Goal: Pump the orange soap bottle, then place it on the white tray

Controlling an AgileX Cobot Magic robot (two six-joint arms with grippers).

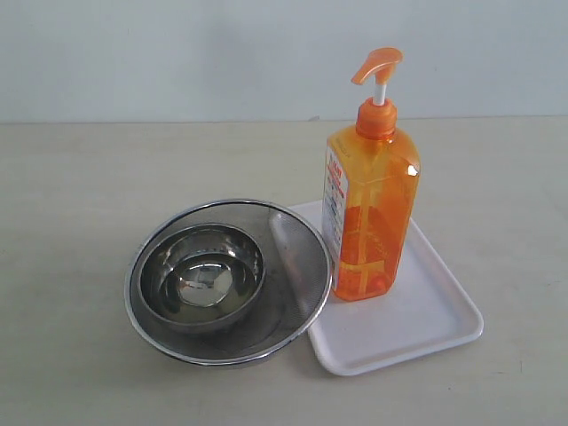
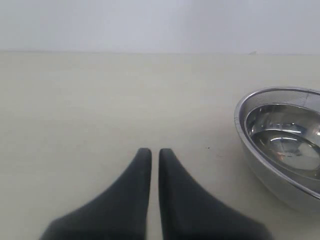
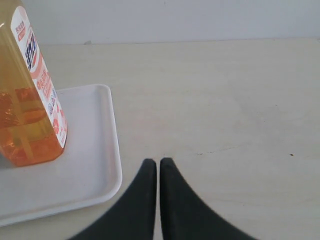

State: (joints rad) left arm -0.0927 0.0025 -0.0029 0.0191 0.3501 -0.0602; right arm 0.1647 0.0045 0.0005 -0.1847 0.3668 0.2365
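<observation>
We see the orange soap bottle (image 1: 371,213) standing upright on the white tray (image 1: 435,324), toward the tray's back left part, with its pump nozzle raised on the white stem. A round steel mesh strainer (image 1: 300,257) sits against the tray's left side, its rim covering part of that edge in the exterior view, and a smaller steel bowl (image 1: 202,277) rests inside it. Neither gripper touches the tray. Our left gripper (image 2: 155,152) hangs over bare table (image 1: 80,177) near the strainer, away from the tray, its two dark fingers drawn together with only a slit between them. Our right gripper (image 3: 158,162) hovers just beside the tray's edge, apart from it, fingers likewise pressed close and holding nothing.
</observation>
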